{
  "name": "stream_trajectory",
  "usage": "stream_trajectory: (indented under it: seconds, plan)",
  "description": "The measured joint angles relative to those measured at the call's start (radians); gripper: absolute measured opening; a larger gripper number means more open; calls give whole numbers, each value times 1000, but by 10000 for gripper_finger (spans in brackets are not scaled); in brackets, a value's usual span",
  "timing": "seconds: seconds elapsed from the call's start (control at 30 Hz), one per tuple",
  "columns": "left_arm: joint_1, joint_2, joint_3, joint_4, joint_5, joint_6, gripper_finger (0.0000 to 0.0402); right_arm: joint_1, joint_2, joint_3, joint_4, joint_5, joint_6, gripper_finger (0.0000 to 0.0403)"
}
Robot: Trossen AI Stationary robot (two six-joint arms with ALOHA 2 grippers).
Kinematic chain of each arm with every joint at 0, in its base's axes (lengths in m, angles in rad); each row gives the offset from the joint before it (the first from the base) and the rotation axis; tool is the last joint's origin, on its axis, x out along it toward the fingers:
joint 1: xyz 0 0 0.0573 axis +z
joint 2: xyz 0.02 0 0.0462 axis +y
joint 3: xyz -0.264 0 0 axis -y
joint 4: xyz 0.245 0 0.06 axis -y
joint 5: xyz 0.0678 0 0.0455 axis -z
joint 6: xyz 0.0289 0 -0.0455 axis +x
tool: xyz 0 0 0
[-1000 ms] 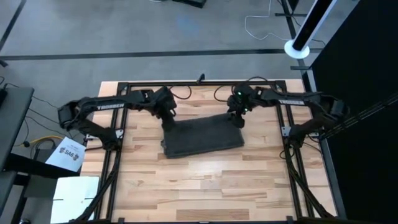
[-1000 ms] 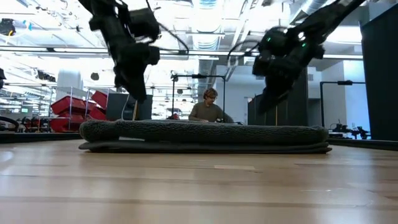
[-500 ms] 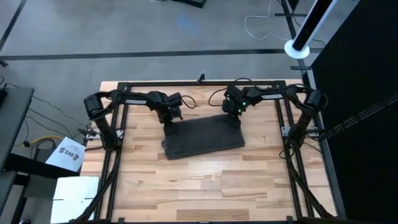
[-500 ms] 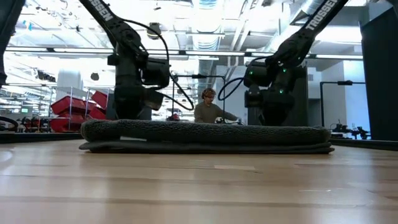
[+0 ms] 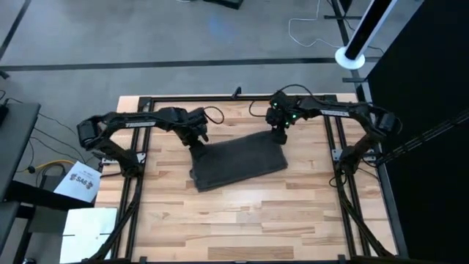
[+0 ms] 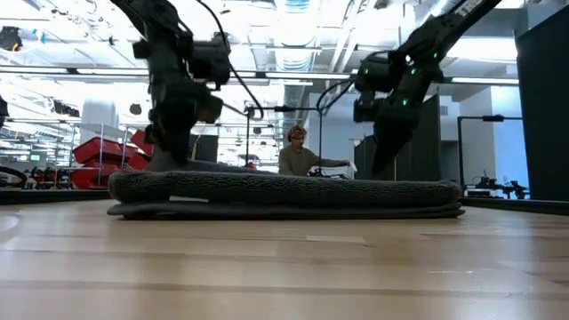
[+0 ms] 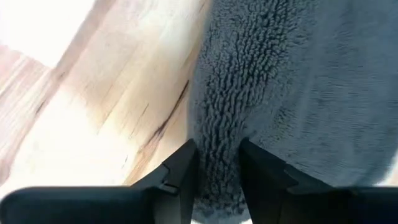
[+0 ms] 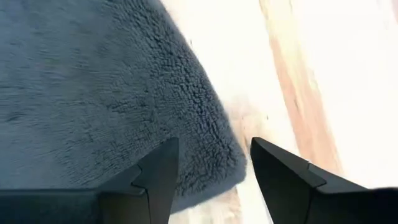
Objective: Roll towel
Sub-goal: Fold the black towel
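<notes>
The towel (image 5: 238, 160) lies folded flat in the upper middle of the high view, on the wooden surface (image 5: 242, 220), slightly turned. The left end effector (image 5: 196, 139) is at the towel's upper left corner; in the left wrist view its fingers (image 7: 180, 177) stand close together with the fluffy edge of the cloth between them, so it seems to pinch that edge. The right end effector (image 5: 279, 136) is at the upper right corner, and its fingers (image 8: 158, 171) are apart, over the corner and holding nothing.

The risk I see is an uneven start: if only one side has the cloth, the roll may go crooked, or the towel may turn on the surface. The pinch on the left takes only a thin edge, so it could slip out when lifted
</notes>
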Motion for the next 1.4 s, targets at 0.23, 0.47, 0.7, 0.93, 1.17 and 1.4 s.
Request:
stream_trajectory:
  seconds: [0.23, 0.47, 0.7, 0.93, 1.17, 1.4]
  plan:
    - [3, -5, 1, 25, -15, 17, 95, 67, -52, -7, -115, -300, 10, 183]
    - [-2, 170, 1, 15, -23, 71, 95, 193, 50, -123, 47, -288, 68, 155]
    - [-87, 252, 0, -53, 161, -128, 84, 200, 155, -114, 222, -16, 74, 118]
    - [-226, 164, 17, 156, 447, -383, 75, 125, 126, 45, 231, 243, 77, 108]
    - [-240, 90, 69, 196, 210, -471, 75, 141, 81, 83, 27, -80, 97, 107]
    - [-205, 149, 74, 207, 41, -408, 75, 236, 82, -76, 140, -172, 103, 107]
